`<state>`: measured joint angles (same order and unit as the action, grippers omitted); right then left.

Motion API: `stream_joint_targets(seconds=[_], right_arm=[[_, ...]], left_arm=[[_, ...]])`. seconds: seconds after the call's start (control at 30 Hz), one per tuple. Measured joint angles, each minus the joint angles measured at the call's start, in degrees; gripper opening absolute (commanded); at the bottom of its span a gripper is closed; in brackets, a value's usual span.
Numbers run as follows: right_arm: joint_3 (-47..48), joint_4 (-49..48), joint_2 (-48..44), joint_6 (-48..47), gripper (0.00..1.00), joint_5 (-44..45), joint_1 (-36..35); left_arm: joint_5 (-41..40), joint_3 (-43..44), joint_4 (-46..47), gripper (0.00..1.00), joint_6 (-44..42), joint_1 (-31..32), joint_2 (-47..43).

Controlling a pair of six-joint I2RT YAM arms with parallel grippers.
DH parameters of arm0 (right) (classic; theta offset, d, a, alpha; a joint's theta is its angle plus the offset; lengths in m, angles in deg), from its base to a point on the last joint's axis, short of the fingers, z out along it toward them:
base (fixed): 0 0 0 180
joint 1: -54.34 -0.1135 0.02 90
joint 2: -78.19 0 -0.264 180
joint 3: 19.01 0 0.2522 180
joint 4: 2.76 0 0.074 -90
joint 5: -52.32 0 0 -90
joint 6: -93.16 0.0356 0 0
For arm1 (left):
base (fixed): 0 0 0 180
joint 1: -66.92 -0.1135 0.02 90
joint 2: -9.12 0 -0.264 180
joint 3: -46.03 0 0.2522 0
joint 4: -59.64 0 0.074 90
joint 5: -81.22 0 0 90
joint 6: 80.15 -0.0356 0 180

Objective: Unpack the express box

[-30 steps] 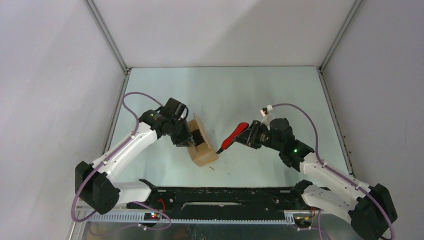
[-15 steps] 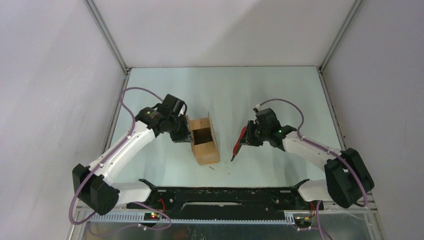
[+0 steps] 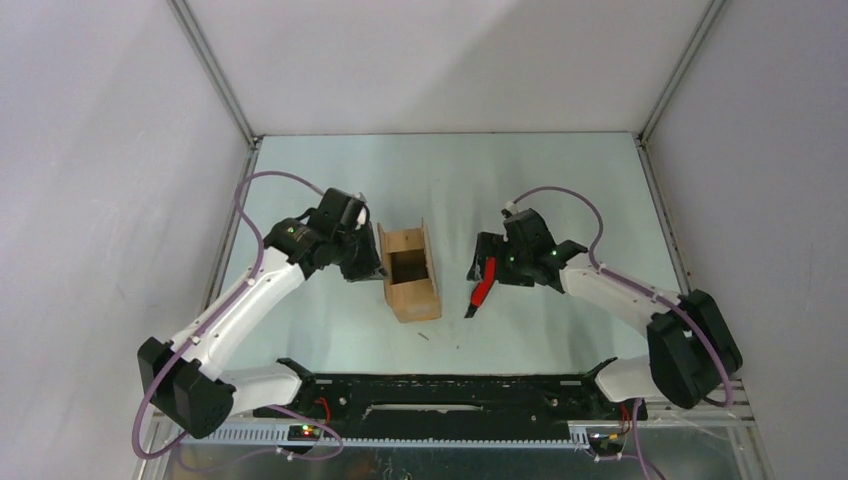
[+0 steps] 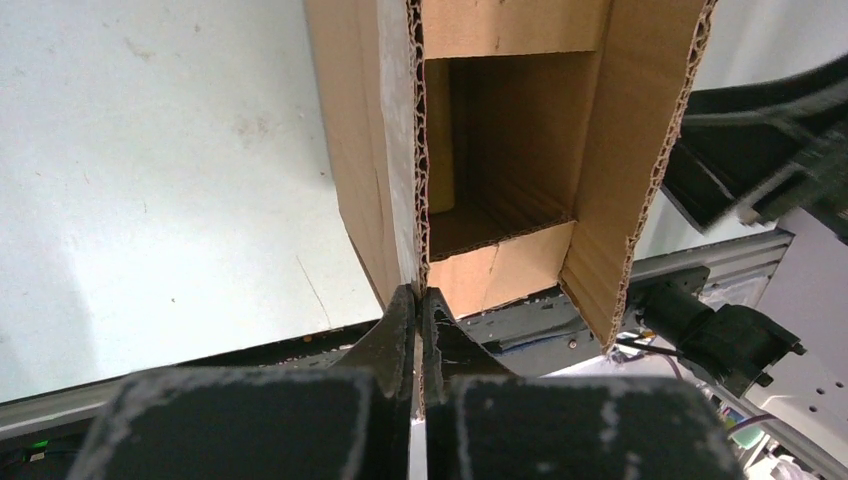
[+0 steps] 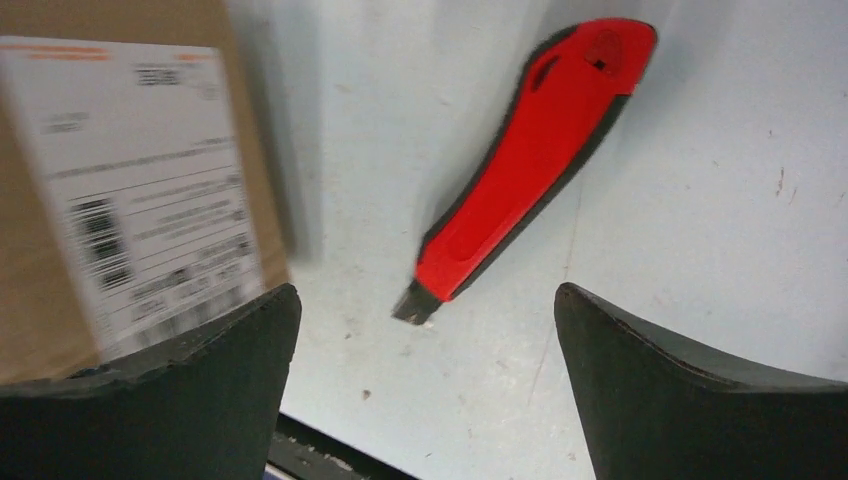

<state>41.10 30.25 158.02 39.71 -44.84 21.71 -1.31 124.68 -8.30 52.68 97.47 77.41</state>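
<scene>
So rn the express box (image 3: 412,298) is sitting roughly mid-table (image 3: 560,180), top open and facing up, long side running 12 to 6. Left gripper (image 3: 370,264) is sitting at its 9 o'clock and clamping down on the top edge of that side wall. Wrist cam is showing the fingers (image 4: 395,330) pinching the corrugated edge w/ no gap. Imo it's pinning the box so it isn't sliding or tipping while stuff gets pulled out.

Right gripper (image 3: 485,265) is hovering at the box's 3 o'clock, jaws spread wide, gripping nothing. Utility knife (image 3: 482,290) is lying flat on the table right under it, between the fingers but untouched. Prob parked there bc the flaps are already up & that arm needs to be free. Shipping label (image 5: 140,200) is facing 3 o'clock.

Something yellowish is showing inside by the pinched wall, can't tell what tbh.
</scene>
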Motion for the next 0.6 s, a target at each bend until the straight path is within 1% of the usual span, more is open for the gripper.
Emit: stream_joint_targets(seconds=[0.13, 0.2, 0.3, 0.37, 0.47, 0.6], right_arm=[[3.17, 2.36, -5.79, 0.26, 1.00, 2.73, -3.93], [7.08, 3.52, -9.11, 0.28, 1.00, 5.03, -7.21], [14.86, 4.39, -10.19, -0.55, 1.00, 8.20, -11.76], [19.98, 4.96, -8.96, -1.57, 1.00, 10.49, -14.58], [27.26, 6.67, -4.57, -3.72, 0.99, 13.70, -18.27], [30.53, 8.59, 2.16, -5.79, 0.92, 14.97, -19.61]], left_arm=[[0.37, -0.72, 0.44, 0.00, -0.37, -0.04, -0.04], [0.59, -1.11, 0.92, 0.00, -0.42, -0.04, -0.04], [0.81, -1.57, 1.51, 0.00, -0.44, -0.04, -0.04], [0.94, -1.70, 1.88, 0.00, -0.46, -0.04, -0.04], [1.20, -1.73, 2.54, 0.00, -0.81, -0.04, -0.04], [1.36, -1.73, 2.78, 0.00, -0.90, -0.09, -0.04]])
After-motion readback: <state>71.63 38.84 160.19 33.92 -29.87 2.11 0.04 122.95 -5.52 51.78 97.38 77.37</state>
